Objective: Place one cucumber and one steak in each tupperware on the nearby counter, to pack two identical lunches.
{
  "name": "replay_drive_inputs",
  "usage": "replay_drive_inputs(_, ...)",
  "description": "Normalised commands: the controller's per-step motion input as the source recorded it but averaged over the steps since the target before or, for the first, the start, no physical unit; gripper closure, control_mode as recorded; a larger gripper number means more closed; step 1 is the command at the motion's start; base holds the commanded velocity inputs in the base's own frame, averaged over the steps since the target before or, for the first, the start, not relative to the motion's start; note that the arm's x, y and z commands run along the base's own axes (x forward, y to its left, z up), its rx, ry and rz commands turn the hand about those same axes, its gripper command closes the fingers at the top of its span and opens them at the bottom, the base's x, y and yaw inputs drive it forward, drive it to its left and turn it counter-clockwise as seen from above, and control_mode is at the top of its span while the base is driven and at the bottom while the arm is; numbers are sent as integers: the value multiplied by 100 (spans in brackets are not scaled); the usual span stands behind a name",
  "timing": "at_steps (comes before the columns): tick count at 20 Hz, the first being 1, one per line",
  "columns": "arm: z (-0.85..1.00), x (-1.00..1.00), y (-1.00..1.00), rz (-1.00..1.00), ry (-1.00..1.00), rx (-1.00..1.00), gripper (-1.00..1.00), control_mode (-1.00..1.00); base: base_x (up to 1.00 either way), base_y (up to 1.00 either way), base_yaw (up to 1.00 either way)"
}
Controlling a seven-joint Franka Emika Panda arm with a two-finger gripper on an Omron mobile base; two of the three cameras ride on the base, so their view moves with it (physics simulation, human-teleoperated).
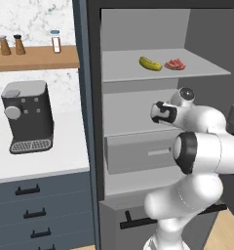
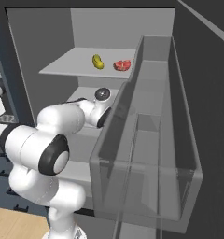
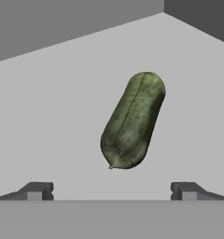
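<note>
Gripper (image 3: 112,190) spread wide, holding nothing, one green cucumber (image 3: 132,120) lying on the grey shelf (image 3: 48,116) just ahead of the fingertips; base views add one yellow banana (image 1: 150,63) and one steak (image 1: 176,64) on the shelf above.

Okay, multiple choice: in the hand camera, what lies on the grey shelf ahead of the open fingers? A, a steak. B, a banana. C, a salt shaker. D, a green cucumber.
D: the cucumber, dark green and oblong, lies untouched on the grey shelf beyond the open gripper.
</note>
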Motion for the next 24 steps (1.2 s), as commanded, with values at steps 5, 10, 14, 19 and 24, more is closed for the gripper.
replay_drive_inputs(5, -22, 37, -15, 0, 0, 0, -100, -100, 0, 0, 0)
replay_drive_inputs(10, -19, 42, -13, 0, 0, 0, -100, -100, 0, 0, 0)
replay_drive_inputs(14, -39, 23, -16, -3, 1, 0, -100, -100, 0, 0, 0)
replay_drive_inputs(19, -48, 13, -14, -5, 3, 0, -100, -100, 0, 0, 0)
replay_drive_inputs(24, -37, 21, -2, -2, 4, 0, 100, -100, 0, 0, 0)
